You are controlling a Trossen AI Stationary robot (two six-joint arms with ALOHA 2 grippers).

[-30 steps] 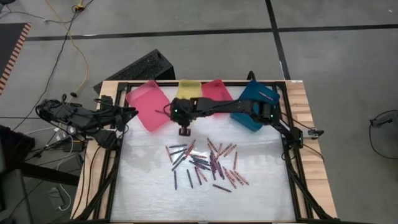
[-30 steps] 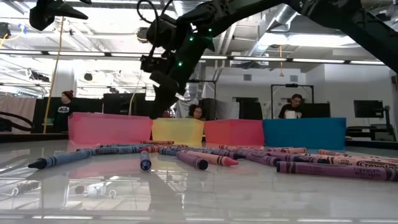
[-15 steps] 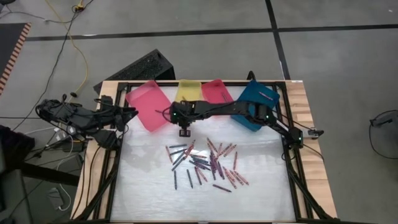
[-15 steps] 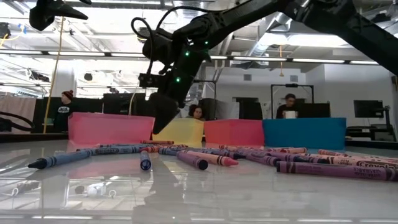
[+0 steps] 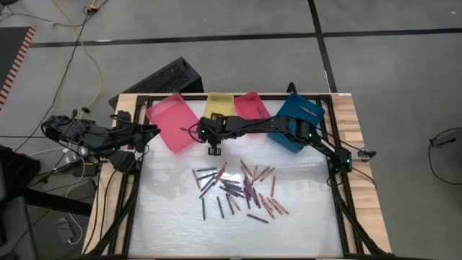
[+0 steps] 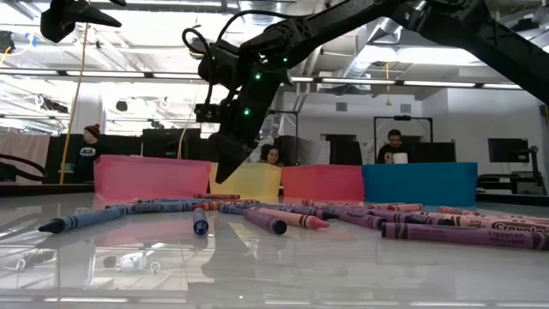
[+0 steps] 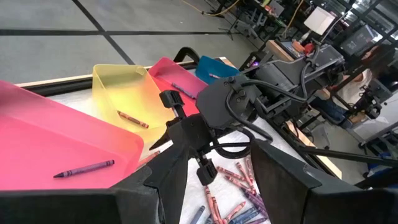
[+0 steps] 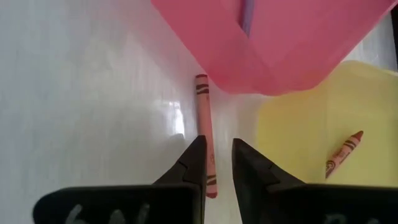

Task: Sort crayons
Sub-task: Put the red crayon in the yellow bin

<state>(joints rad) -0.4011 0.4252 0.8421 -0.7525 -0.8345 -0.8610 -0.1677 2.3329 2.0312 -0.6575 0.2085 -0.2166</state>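
Observation:
Several crayons (image 5: 238, 189) lie loose on the white table top in a heap. One pink-red crayon (image 8: 204, 112) lies flat by itself in front of the pink tray's corner. My right gripper (image 8: 216, 142) hangs just above it, pointing steeply down. Its fingers stand a little open on either side of the crayon's near end, and the low view shows the tips (image 6: 221, 174) clear of the table. My left gripper (image 7: 214, 186) waits at the table's left edge (image 5: 144, 133), open and empty.
Four trays stand along the far edge: pink (image 5: 172, 121), yellow (image 5: 219, 105), red (image 5: 251, 105), blue (image 5: 297, 119). A purple crayon (image 7: 84, 168) lies in the pink tray and an orange-red one (image 8: 344, 152) in the yellow. People sit in the room behind.
My right gripper has sunk a little toward the table in front of the pink and yellow trays and has tipped a little more, its fingers now slanting further from straight down. The crayons have stayed where they were.

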